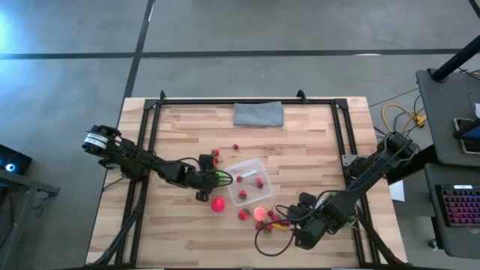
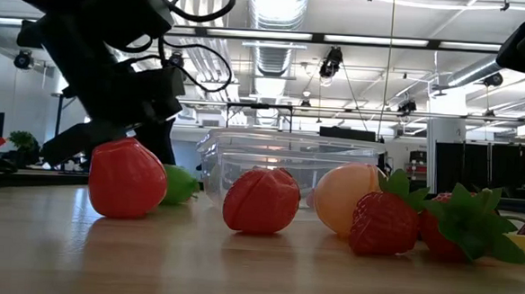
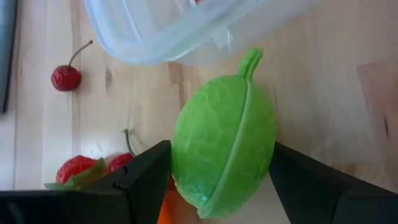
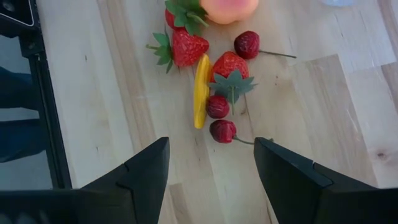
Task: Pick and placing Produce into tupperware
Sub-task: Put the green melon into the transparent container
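A green fruit with a short stem lies just left of the clear tupperware, and my left gripper is shut on it. The tupperware holds a few small red pieces. On the wood near it lie a pinkish-red ball, a peach ball, strawberries and cherries. My right gripper hangs open above the strawberries and cherries at the front right, with nothing between its fingers. My left gripper pinches the green fruit's two rounded sides between its two fingers. The fingers slant down from the table's left. The fruit's stem points at the tupperware's wall. Whether the fruit's underside is on the table, I cannot tell.
A folded grey cloth lies at the table's far edge. A cherry and strawberries lie close beside the left gripper. A thin yellow piece lies among the berries. A black frame runs along the table's edges.
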